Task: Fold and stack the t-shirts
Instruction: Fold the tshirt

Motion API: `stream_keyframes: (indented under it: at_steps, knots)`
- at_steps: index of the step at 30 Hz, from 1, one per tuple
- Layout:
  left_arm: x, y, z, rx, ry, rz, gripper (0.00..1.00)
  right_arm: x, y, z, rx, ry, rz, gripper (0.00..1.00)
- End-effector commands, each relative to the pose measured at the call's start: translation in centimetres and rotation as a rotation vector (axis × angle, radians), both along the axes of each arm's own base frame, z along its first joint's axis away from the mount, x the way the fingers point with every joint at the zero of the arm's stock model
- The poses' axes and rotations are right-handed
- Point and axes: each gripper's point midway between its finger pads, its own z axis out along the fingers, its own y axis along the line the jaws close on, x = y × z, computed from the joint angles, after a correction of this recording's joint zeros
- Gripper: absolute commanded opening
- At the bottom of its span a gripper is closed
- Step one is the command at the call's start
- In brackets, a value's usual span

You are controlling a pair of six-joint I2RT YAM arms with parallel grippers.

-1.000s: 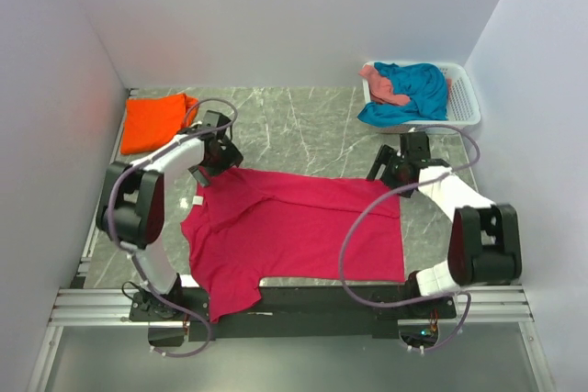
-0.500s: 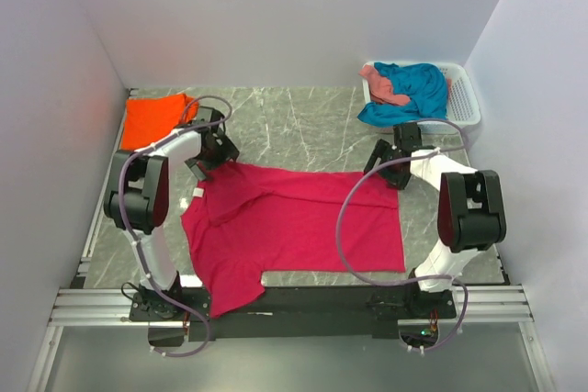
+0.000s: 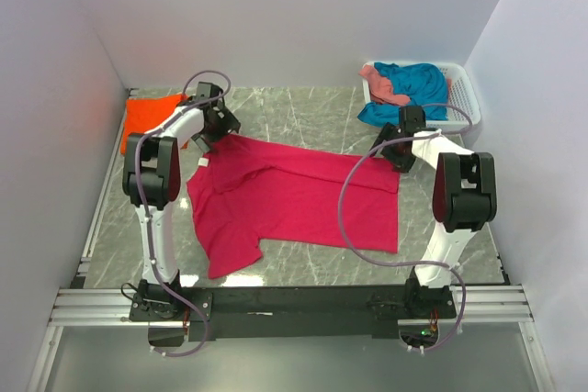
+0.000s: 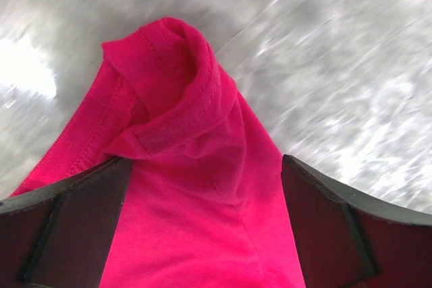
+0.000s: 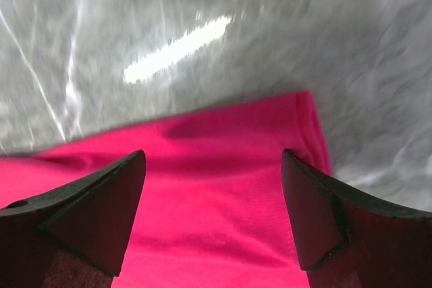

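The magenta-pink t-shirt [image 3: 294,195] lies spread on the grey marble table, collar end to the left and hem to the right. My left gripper [image 3: 213,130] is at its far left corner. In the left wrist view the gripper [image 4: 206,166] is open over the collar area of the shirt [image 4: 175,85], which bunches up between the fingers. My right gripper [image 3: 390,149] is at the far right corner. In the right wrist view it [image 5: 213,156] is open over the shirt's hem edge [image 5: 223,214]. An orange t-shirt [image 3: 147,117] lies folded at the far left.
A white slatted basket [image 3: 467,103] stands at the far right, holding a teal-blue t-shirt [image 3: 418,84] and a salmon-pink one [image 3: 384,84]. White walls close in the left, back and right. The arm bases and a metal rail run along the near edge.
Both grippers have moved away from the bases toward the back wall. The magenta-pink shirt has slid with them, and its near edge has come off the rail.
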Motion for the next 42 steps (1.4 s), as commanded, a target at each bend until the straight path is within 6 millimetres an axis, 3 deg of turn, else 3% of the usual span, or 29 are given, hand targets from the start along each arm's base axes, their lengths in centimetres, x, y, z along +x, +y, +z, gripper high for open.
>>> stream_keyframes:
  at_steps: [1,5,7,8,9,10,11,12,13,14,15,16,17,18,19,21,23,24,25,27,29,33,36,42]
  knots:
    - [1.0,-0.2,-2.2,-0.011,0.026,-0.022,0.99,2.0,-1.9,1.0,-0.057,-0.038,-0.054,0.88]
    - [2.5,0.0,0.8,0.009,-0.034,-0.022,1.00,3.1,-1.6,4.4,-0.043,-0.128,-0.039,0.88]
    - [2.8,0.5,3.4,0.025,-0.077,-0.012,0.99,2.5,-1.6,5.4,-0.050,-0.144,-0.035,0.88]
    - [2.2,0.7,3.9,0.035,-0.079,-0.006,0.99,2.3,-1.6,7.0,-0.048,-0.188,-0.036,0.88]
    - [1.8,0.9,4.6,0.035,-0.085,-0.002,1.00,1.3,-1.4,6.8,-0.044,-0.179,-0.032,0.88]
    - [1.2,1.0,6.7,0.031,-0.122,0.005,0.99,0.9,-1.4,7.2,-0.037,-0.191,-0.033,0.88]
    - [-0.5,1.1,6.0,0.031,-0.091,0.005,0.99,0.4,-1.3,8.7,-0.033,-0.231,-0.039,0.88]
    - [-1.5,1.2,7.9,0.018,-0.118,0.015,1.00,-0.7,-1.3,8.0,-0.030,-0.213,-0.041,0.88]
    - [-2.7,1.3,8.1,0.016,-0.108,0.021,0.99,-1.3,-1.2,8.2,-0.027,-0.219,-0.037,0.88]
    - [-5.2,1.6,6.6,0.029,-0.050,0.033,0.99,-2.5,-1.1,8.4,-0.024,-0.221,-0.037,0.89]
    - [-6.6,1.7,8.3,0.029,-0.078,0.042,0.99,-3.0,-1.1,8.5,-0.020,-0.222,-0.041,0.89]
    - [-8.1,1.8,8.2,0.035,-0.066,0.049,0.99,-3.7,-0.8,8.4,-0.012,-0.221,-0.032,0.89]
    - [-11.1,2.0,6.2,0.048,0.000,0.052,0.99,-4.2,-0.6,9.2,0.000,-0.245,-0.025,0.89]
    - [-12.7,1.6,7.5,0.031,-0.022,0.057,0.99,-5.2,-0.5,8.4,0.004,-0.228,-0.024,0.89]
    - [-15.8,1.6,5.7,0.039,0.052,0.049,0.99,-5.7,-0.4,8.8,0.006,-0.243,-0.019,0.90]
    - [-19.6,0.8,6.1,0.039,0.079,0.033,0.99,-7.1,-0.2,8.0,0.009,-0.224,-0.018,0.90]
    - [-23.7,-0.3,4.9,0.054,0.147,0.003,0.99,-8.1,-0.2,7.9,0.007,-0.226,-0.007,0.91]
    - [-25.2,-0.2,5.4,0.055,0.147,0.011,1.00,-8.5,-0.2,8.0,0.006,-0.226,-0.006,0.91]
    - [-28.2,0.5,4.1,0.087,0.230,0.017,0.99,-8.7,-0.2,8.3,0.005,-0.235,-0.007,0.91]
    - [-31.0,0.2,4.0,0.065,0.256,0.038,0.99,-9.3,-0.3,8.1,0.003,-0.230,-0.010,0.92]
    - [-34.4,0.4,2.5,0.045,0.345,0.053,0.99,-9.6,-0.2,8.2,0.004,-0.235,-0.005,0.92]
    - [-36.9,-0.5,1.8,-0.049,0.352,0.058,0.99,-9.8,0.0,8.0,0.012,-0.235,0.001,0.92]
    - [-38.5,-0.5,0.1,-0.065,0.393,0.048,0.99,-9.8,0.0,7.6,0.015,-0.223,0.001,0.92]
    - [-39.6,-0.8,-1.5,-0.082,0.437,0.027,0.77,-9.8,-0.2,7.9,-0.001,-0.227,-0.002,0.92]
